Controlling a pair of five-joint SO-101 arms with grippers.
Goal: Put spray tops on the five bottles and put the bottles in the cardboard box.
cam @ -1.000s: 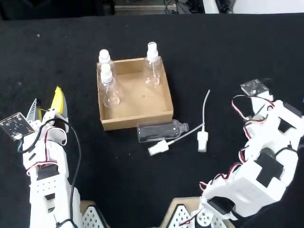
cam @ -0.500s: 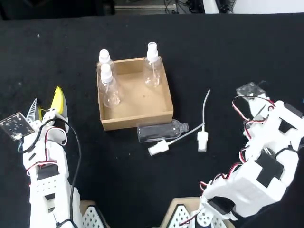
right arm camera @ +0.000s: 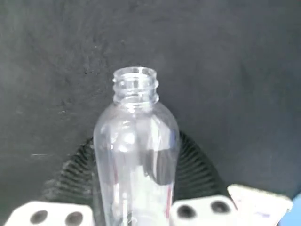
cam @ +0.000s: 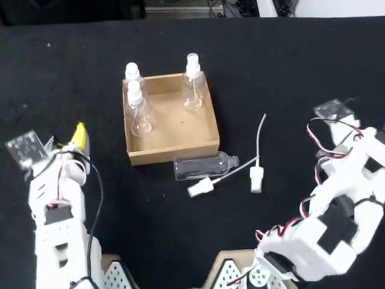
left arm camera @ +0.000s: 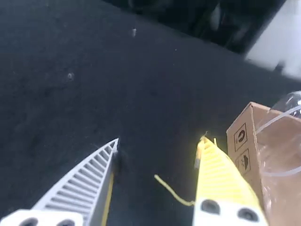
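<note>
The worktop (cam: pixel 90 60) is plain black. The cardboard box (cam: pixel 174 152) is brown, with small black printed symbols on one outer wall. The standing bottles (cam: pixel 141 120) in the box are clear, with white spray tops (cam: pixel 133 89). The lying bottle (cam: pixel 201 167) just beside the box is clear, and the loose tops (cam: pixel 256 179) near it are white. The left arm (cam: pixel 54 223) is white, with one yellow jaw and one pale, ribbed jaw. The right arm (cam: pixel 337 205) is white with black blocks and red-and-white wires. Its black, ribbed jaws grip a clear held bottle (right arm camera: pixel 136 155).
</note>
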